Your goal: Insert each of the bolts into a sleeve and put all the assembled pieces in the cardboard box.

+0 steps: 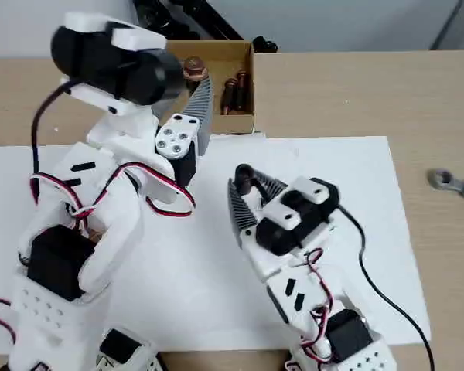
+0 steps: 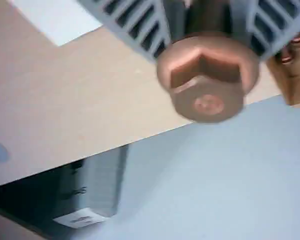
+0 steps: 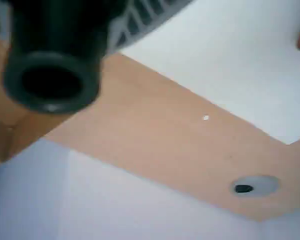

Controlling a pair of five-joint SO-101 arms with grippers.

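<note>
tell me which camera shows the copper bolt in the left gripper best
Left wrist view: the copper bolt is close up, head-on, in the left gripper. The high view shows it small, by the cardboard box. The right wrist view faces the black sleeve.

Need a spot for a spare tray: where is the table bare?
Free: the white sheet between the right gripper and the wrench, and the table beyond it, beside the box. Crowded: over the box, where the left gripper holds a bolt.

No legible txt — white label (image 2: 80,218) on dark unit (image 2: 92,182) unreadable.
</note>
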